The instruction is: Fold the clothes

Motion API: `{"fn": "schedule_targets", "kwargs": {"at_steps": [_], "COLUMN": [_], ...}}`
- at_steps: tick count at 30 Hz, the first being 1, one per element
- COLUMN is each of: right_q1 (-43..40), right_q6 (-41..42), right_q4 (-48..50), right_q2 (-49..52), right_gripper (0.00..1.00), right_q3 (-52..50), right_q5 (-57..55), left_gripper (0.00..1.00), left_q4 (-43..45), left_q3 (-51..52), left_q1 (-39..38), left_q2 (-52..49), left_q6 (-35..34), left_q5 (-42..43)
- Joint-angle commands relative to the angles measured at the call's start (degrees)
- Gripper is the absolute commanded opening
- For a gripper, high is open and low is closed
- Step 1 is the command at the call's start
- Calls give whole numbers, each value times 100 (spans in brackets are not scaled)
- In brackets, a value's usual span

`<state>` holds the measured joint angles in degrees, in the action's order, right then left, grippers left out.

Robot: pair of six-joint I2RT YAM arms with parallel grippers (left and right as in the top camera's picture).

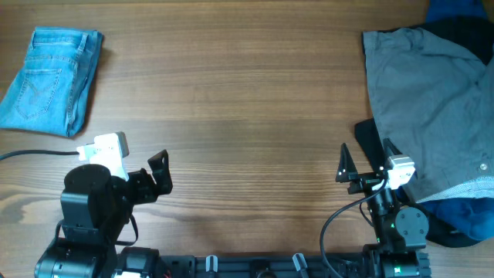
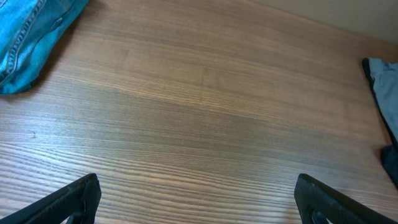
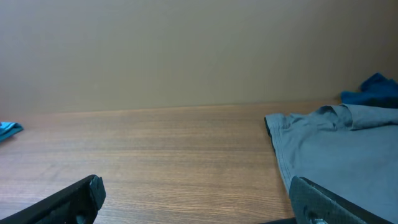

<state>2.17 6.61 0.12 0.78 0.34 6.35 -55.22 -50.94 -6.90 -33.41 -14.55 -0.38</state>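
Note:
The light blue denim jeans (image 1: 50,81) lie folded in a compact bundle at the far left of the table, a stitched back pocket facing up. Their edge shows at the top left of the left wrist view (image 2: 28,43) and as a sliver at the left of the right wrist view (image 3: 9,129). My left gripper (image 1: 158,174) is open and empty near the front edge, right of and nearer than the jeans; its fingers frame bare wood (image 2: 196,199). My right gripper (image 1: 363,158) is open and empty at the front right (image 3: 196,196).
A grey buttoned shirt-like garment (image 1: 432,108) lies spread at the right, next to my right gripper (image 3: 329,155). A dark blue cloth (image 1: 463,19) shows at the far right corner and under the grey garment at the front right. A black cable runs along the left.

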Motion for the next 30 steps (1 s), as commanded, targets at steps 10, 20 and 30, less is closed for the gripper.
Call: {"fn": "schedule_targets", "kwargs": {"at_steps": [10,20,30], "right_q1": [26,26,26], "right_q6": [105,103,103], "right_q4": [26,26,26], "right_q2": [-50,-50,-50], "right_gripper": [100,100,100], "right_q3": [-4,-4,-4], "right_q5": [-20,-20,-20], "left_gripper": [100,100,100], "left_q4": [7,1460,5320], "left_q3": [31,1838,4629], "left_q1": [31,505,671], "left_q2": [33,1499,3324], "left_q6": [-94,-92,94], "left_q5": [-35,286,393]}}
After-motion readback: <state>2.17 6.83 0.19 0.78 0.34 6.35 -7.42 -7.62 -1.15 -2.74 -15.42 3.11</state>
